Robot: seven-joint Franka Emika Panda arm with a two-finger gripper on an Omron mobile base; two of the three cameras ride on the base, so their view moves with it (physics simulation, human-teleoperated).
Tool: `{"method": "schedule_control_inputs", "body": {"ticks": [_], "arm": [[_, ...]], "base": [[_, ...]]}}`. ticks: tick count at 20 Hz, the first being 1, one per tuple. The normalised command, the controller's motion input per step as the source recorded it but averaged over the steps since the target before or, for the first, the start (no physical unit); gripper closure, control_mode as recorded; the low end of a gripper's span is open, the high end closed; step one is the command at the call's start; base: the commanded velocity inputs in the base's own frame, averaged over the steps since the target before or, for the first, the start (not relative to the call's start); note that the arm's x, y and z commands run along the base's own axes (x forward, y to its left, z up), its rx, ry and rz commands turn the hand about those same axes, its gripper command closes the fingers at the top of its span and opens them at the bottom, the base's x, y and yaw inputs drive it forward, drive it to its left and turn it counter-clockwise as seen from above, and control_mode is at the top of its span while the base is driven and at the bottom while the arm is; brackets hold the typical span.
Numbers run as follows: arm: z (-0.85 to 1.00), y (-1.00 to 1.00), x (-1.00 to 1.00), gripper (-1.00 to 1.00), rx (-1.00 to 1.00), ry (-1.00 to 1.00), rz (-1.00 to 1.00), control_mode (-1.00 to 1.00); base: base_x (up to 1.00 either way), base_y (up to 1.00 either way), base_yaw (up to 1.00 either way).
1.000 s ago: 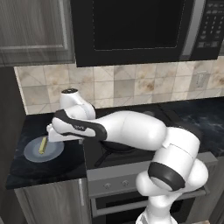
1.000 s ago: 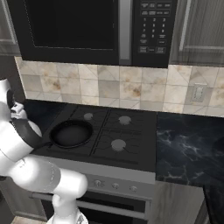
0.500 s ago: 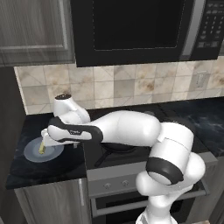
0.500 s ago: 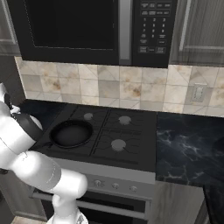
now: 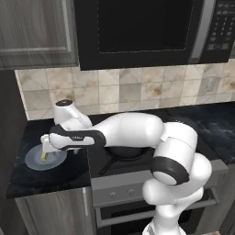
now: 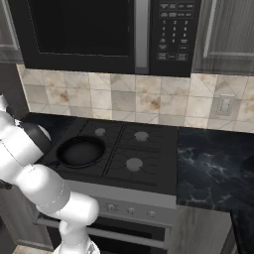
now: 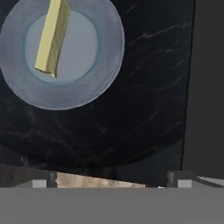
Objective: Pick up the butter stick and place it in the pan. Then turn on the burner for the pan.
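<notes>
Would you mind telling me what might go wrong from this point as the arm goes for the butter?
1. In the hand view the butter stick lies toward the upper left of the plate, off the gripper's line, so a straight descent would likely miss it.
2. It lies at a slant, so unaligned fingers may nudge it across the plate instead of gripping it.
3. The pan sits on the stove to the side, so a low carry might clip its rim.

Arm outstretched left, claw (image 5: 44, 148) seemingly open.

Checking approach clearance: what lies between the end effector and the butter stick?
In the hand view, only bare dark counter and the grey-blue plate rim separate the end effector from the butter stick.
</notes>
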Motion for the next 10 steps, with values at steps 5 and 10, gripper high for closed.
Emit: {"method": "schedule_control_inputs", "body": {"ticks": [5, 10], "arm": [[0.0, 0.19, 0.08, -1.0, 0.0, -0.08, 0.0, -1.0], [0.0, 0.15, 0.01, -1.0, 0.0, -0.11, 0.0, -1.0]], "base": [[0.0, 0.0, 0.0], [0.0, 0.0, 0.0]]}}
